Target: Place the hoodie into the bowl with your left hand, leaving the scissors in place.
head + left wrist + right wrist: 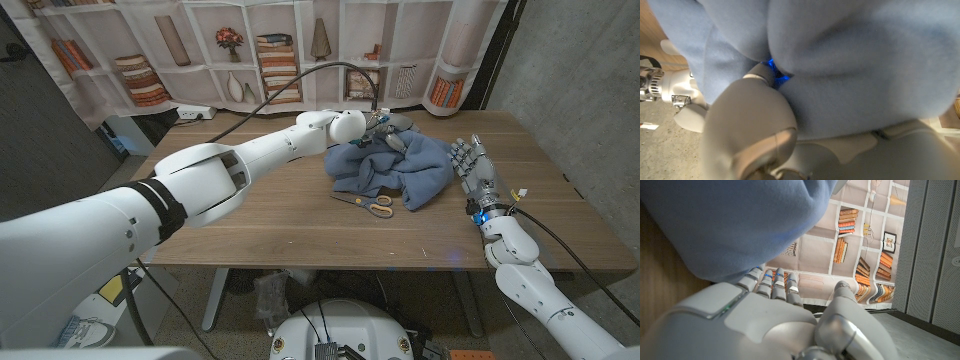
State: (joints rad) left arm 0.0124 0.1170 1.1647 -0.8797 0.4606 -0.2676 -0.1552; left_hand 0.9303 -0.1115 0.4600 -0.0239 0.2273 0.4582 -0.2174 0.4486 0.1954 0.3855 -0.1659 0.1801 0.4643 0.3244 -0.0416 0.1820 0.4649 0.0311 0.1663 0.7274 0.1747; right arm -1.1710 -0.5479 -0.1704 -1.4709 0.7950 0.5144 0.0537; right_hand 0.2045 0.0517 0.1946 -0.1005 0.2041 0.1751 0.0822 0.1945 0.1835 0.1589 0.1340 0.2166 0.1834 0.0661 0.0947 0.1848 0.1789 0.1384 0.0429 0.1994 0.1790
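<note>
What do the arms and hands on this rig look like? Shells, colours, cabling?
Left arm: glossy white rounded shells, black band, black cable along it. Left hand: grey. Right arm: white segments, black cable, blue light at the wrist. Right hand: silver-grey, dark-jointed fingers.

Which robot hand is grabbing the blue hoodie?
The left hand: it grips the hoodie at its far edge. The right hand stands open beside it.

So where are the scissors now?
In the head view the scissors lie on the table, at the near edge of the blue hoodie, left of the right hand.
</note>
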